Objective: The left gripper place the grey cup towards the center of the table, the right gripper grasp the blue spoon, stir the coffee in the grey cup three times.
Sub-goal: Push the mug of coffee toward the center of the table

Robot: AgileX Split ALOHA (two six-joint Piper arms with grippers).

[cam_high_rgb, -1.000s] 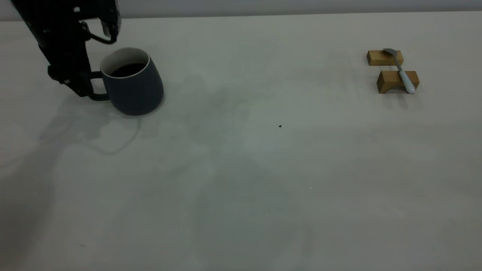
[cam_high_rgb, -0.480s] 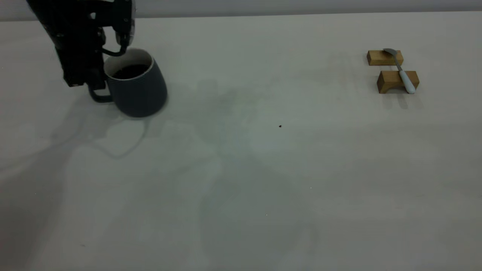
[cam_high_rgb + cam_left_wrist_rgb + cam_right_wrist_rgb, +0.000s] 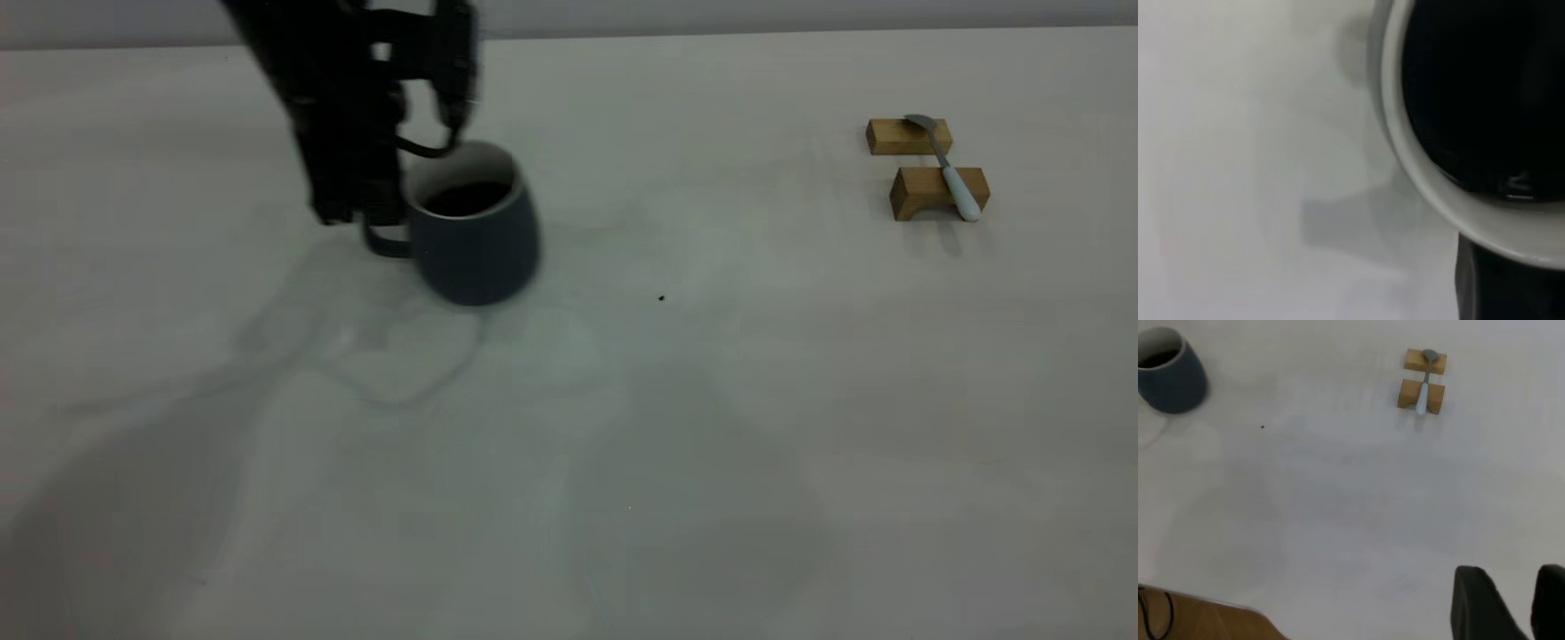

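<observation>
Left arm at work, right arm parked.
The left gripper (image 3: 384, 222) hangs upright, fingers clamped; the right gripper (image 3: 1515, 603) hovers with fingers parted.

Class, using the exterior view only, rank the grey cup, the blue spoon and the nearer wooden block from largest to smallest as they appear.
1. grey cup
2. blue spoon, going by length
3. nearer wooden block

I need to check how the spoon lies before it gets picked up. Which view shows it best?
The exterior view: the spoon lies across two wooden blocks, bowl on the far one, handle on the near one. The right wrist view shows it too. The left wrist view misses it.
</observation>
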